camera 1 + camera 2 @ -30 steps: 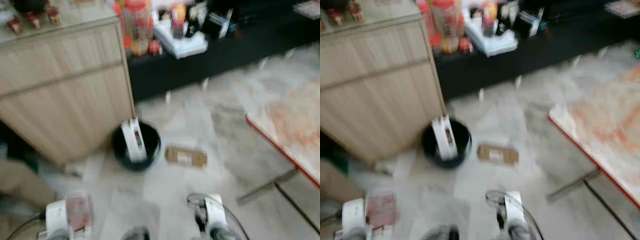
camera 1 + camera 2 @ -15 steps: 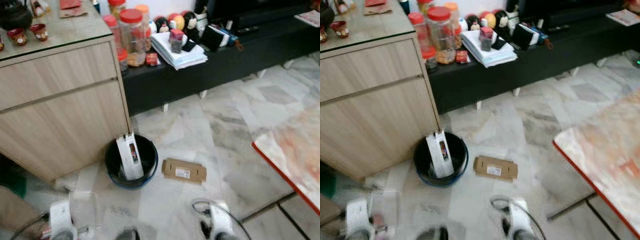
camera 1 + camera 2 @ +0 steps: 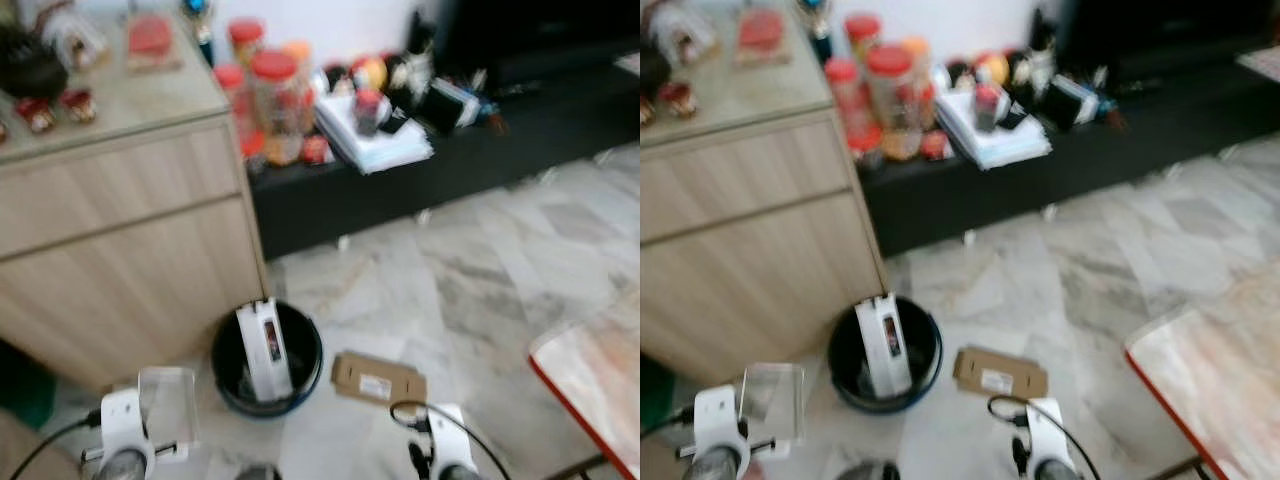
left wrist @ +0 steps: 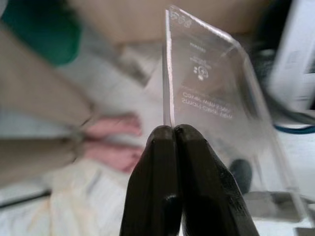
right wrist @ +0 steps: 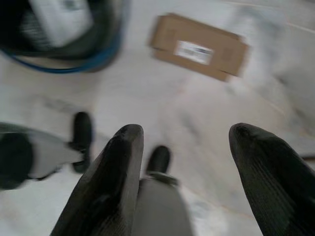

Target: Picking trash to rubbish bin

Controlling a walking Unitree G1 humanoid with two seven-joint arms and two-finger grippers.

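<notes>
My left gripper is shut on the edge of a clear plastic package, held upright low on my left, just left of the bin; the package also shows in the left eye view. The black rubbish bin with a blue rim stands on the floor by the cabinet, with a white box upright inside it. A flat brown cardboard box lies on the floor right of the bin. My right gripper hangs open above the floor, nearer me than the cardboard box.
A wooden cabinet stands behind the bin. A low black bench with jars and books runs along the wall. A red-edged table juts in at the right. A person's bare feet stand on my left.
The whole view has shifted, so the bin and cardboard sit lower in the picture. My left gripper still holds the clear package, and the right gripper stays open.
</notes>
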